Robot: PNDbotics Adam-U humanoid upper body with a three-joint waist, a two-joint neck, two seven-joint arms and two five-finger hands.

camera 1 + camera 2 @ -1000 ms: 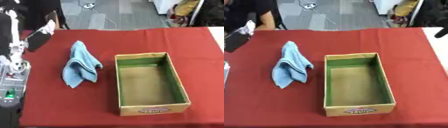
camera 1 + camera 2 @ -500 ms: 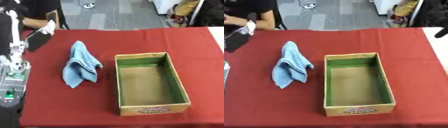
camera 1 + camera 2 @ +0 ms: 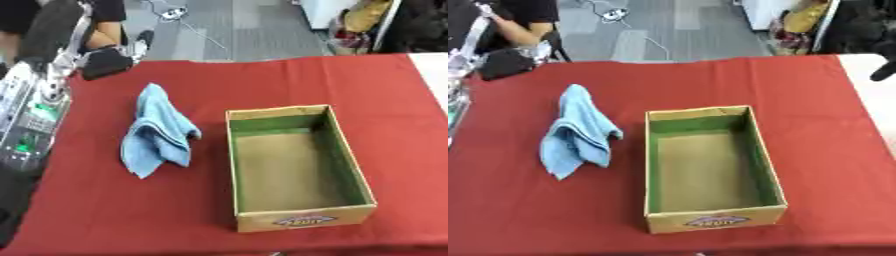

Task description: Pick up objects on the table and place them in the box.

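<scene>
A light blue towel (image 3: 158, 131) lies crumpled on the red table (image 3: 289, 80), left of centre. To its right stands a cardboard box (image 3: 299, 220) with green inner walls and nothing inside. My left arm (image 3: 33, 107) comes in along the left edge. Its black hand (image 3: 107, 62) hovers near the table's far left corner, beyond the towel and apart from it; blur hides how its fingers stand. In the right eye view a dark shape (image 3: 883, 71) pokes in at the right edge, perhaps my right hand; its state does not show.
A person in black sits just past the far left edge, behind my left hand. A white surface (image 3: 877, 100) adjoins the table on the right. Grey floor with cables lies beyond the far edge.
My left hand has moved a little to the right and farther back along the table's far left corner. A dark shape is still at the right edge. Towel and box have not moved.
</scene>
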